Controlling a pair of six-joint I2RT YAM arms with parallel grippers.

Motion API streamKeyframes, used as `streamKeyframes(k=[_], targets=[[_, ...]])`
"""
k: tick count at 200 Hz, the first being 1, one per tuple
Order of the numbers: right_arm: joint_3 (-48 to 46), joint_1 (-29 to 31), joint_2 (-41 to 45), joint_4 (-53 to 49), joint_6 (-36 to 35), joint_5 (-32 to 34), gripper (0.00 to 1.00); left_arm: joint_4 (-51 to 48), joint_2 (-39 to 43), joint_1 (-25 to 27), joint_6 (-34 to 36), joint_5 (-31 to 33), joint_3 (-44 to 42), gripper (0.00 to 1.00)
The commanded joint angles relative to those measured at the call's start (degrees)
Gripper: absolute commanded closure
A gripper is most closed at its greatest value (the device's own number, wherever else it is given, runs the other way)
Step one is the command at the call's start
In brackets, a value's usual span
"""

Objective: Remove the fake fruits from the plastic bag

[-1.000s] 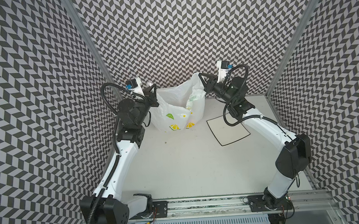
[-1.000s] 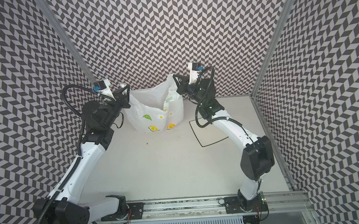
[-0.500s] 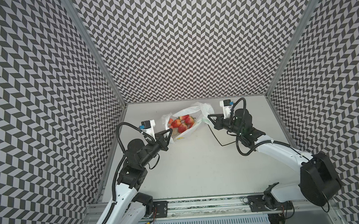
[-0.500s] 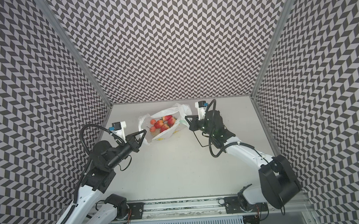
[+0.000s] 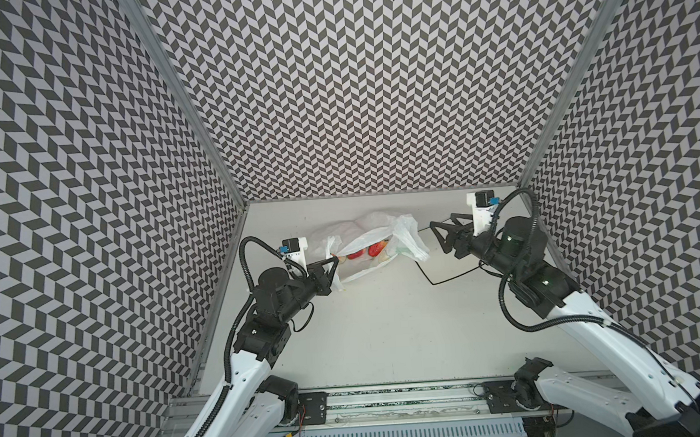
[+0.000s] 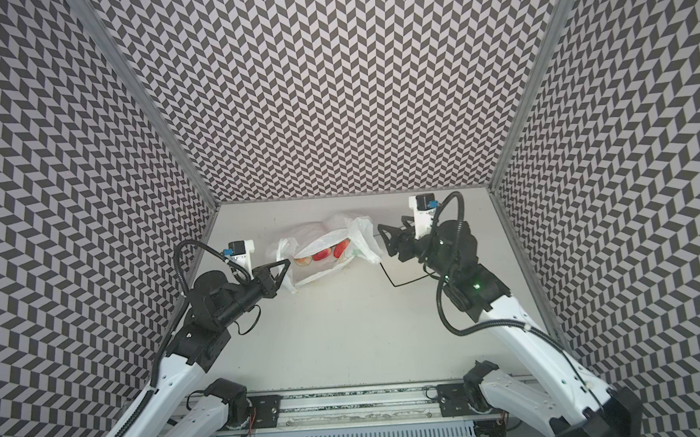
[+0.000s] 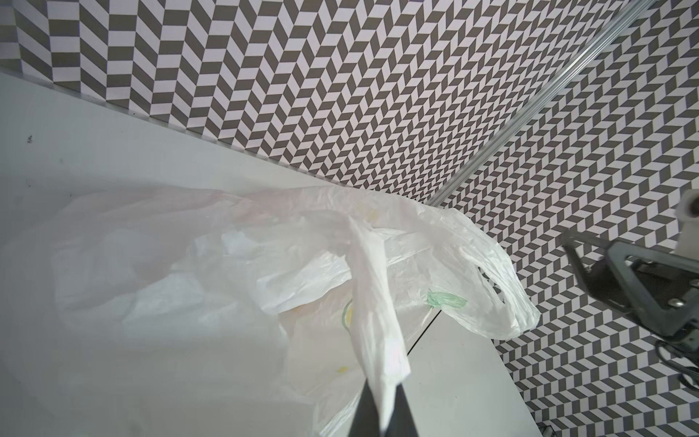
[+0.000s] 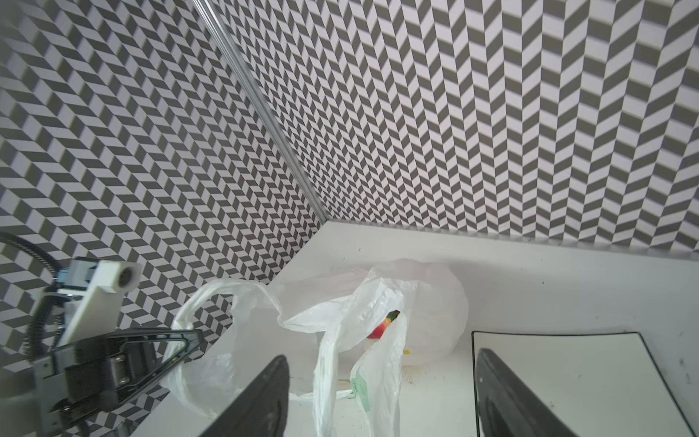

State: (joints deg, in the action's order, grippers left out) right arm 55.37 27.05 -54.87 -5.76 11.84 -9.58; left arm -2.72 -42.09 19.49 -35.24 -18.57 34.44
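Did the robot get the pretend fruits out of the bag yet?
Not yet. Done: the plastic bag lies on the table, mouth open. In hand: the left gripper pinches one bag handle; the right gripper is open beside the bag. Left: the fake fruits that show sit inside the bag; none shows on the table.

We noted a back wall and two side walls, all in grey-and-white chevron. Aluminium posts stood at the back corners. The desk was plain white, evenly lit. A metal rail ran along its front.
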Motion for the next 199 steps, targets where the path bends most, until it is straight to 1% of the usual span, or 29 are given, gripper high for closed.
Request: streamKeyframes(k=[1,6,12,28,37,48,59,73,88,102,131,145,152,170,199], targets=[[5.97,0.24,0.75,-4.0,-11.92,-7.83,0.34,0.81,1.2,0.29,0.57,-0.38,1.37,1.0],[7.53,1.08,0.18,-4.94,-13.34,-9.96,0.36,0.79,1.34,0.29,0.59,-0.42,1.36,1.0],[9.17,2.95,-0.77,-5.89,-14.74,-10.58,0.37,0.7,1.4,0.28,0.55,-0.42,1.37,1.0],[12.57,11.77,-4.72,-8.05,-19.43,-6.43,0.39,0.57,1.73,0.26,0.59,-0.55,1.27,1.0],[13.79,16.31,-7.78,-8.47,-21.09,-5.25,0.41,0.32,1.98,0.3,0.61,-0.5,1.18,1.0],[14.36,19.51,-11.75,-7.22,-20.63,-4.92,0.43,0.07,2.3,0.37,0.5,-0.18,1.03,1.0],[13.93,21.68,-15.4,-4.33,-18.45,-3.87,0.45,-0.6,2.64,0.35,0.23,0.41,1.0,1.0],[12.63,23.7,-19.95,0.16,-14.39,-0.28,0.54,-1.91,3.15,0.38,0.0,0.83,1.02,1.0],[12.78,25.08,-25.09,3.81,-11.71,3.56,0.59,-3.13,4.32,0.38,-0.76,1.7,0.37,1.0],[14.9,25.75,-30.24,4.35,-10.62,7.0,0.61,-3.83,5.66,0.38,-1.39,2.36,-0.32,1.0],[18.96,25.86,-40.01,5.02,-10.01,9.11,0.67,-5.6,7.38,0.35,-2.12,3.34,-1.12,1.0],[20.5,25.86,-44.43,4.65,-9.55,11.23,0.69,-6.35,7.73,0.36,-2.38,3.75,-1.15,1.0],[21.21,25.78,-46.52,4.57,-8.74,12.79,0.68,-6.71,7.93,0.44,-2.46,3.96,-1.14,1.0],[22.87,25.53,-51.23,4.37,-6.62,16.32,0.64,-7.93,8.38,0.4,-2.88,4.39,-1.13,1.0],[23.67,23.35,-56.91,7.82,1.18,16.95,0.61,-11.81,9.38,0.63,-4.18,5.04,-1.32,1.0]])
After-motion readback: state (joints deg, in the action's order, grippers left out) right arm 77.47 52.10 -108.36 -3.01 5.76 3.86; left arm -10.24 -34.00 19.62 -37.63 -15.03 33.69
